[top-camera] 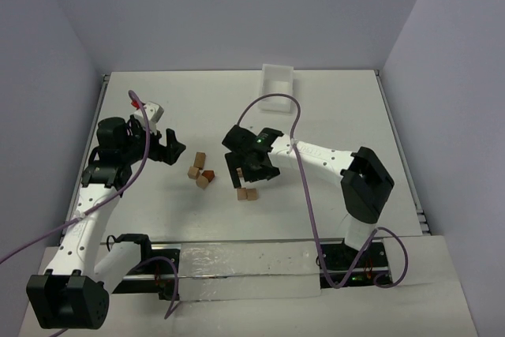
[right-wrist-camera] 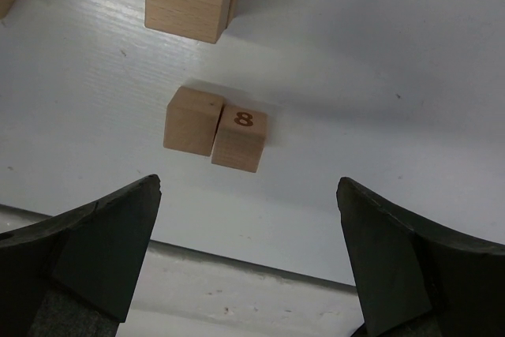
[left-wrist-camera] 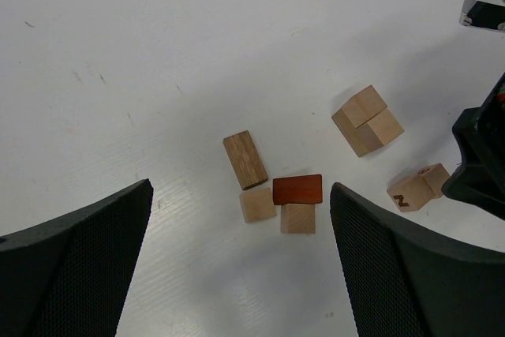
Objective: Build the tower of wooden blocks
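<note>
Tan blocks (left-wrist-camera: 367,120), one reddish-brown block (left-wrist-camera: 297,189)

Block cluster (top-camera: 207,174) lies left of centre on table (top-camera: 331,108). Touching block pair (top-camera: 247,193) sits right of it, nearer. Tray (top-camera: 278,84) at far edge.

The left end effector (left-wrist-camera: 242,187) hangs over the white bench (left-wrist-camera: 118,69), its two dark fingers (left-wrist-camera: 79,266) spread wide at the bottom corners. Between and beyond them lies a cluster of four wooden pieces. A tilted oblong block (left-wrist-camera: 245,159) has a pale cube (left-wrist-camera: 257,204) touching its near end. A reddish-brown block (left-wrist-camera: 297,189) sits just beside that, with a tan cube (left-wrist-camera: 298,218) against its near side. Further right, apart from the cluster, sits a tight clump of tan cubes (left-wrist-camera: 368,120). Near the right edge two small cubes (left-wrist-camera: 419,187) lie touching, one bearing a dark mark. A black part of the right arm (left-wrist-camera: 481,163) is just beside them.
</note>
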{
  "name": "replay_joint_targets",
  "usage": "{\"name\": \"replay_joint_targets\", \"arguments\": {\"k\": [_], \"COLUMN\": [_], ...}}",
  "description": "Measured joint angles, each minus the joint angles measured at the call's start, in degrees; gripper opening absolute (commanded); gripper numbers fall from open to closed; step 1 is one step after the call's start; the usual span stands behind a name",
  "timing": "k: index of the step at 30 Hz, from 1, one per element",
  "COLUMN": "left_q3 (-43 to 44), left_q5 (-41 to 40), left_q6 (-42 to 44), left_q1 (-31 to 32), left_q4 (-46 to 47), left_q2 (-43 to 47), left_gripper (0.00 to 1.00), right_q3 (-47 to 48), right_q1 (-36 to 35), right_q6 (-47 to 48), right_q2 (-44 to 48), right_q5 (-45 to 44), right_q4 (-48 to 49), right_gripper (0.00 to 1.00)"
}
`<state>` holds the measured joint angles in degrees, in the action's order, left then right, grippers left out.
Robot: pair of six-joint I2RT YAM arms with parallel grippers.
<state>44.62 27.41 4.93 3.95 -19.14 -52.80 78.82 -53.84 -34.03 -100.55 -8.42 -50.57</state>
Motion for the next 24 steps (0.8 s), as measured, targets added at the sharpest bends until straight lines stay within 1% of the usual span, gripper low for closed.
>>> {"name": "replay_joint_targets", "arguments": {"k": [5, 16, 24], "left_q3": [-1.05, -2.86, -3.45], "left_q5": [-0.01, -0.01, 0.01], "left_q6": [0.02, 0.04, 0.06], "left_q1": [-0.01, -0.01, -0.03], "left_q4": [0.11, 0.15, 0.28], "left_q2": [0.63, 1.14, 1.27], "left_gripper": [0.99, 0.99, 0.99], "right_q3": [1.81, 1.89, 1.89], "right_q1": [-0.42, -1.31, -1.32], "right_q6": [-2.08, -5.88, -7.62], "right_q2": [-2.50, -3.38, -6.12], "right_q5": [-0.05, 0.56, 1.84], "right_q4": [-0.04, -0.10, -0.35], "right_gripper": [1.00, 1.00, 1.00]}}
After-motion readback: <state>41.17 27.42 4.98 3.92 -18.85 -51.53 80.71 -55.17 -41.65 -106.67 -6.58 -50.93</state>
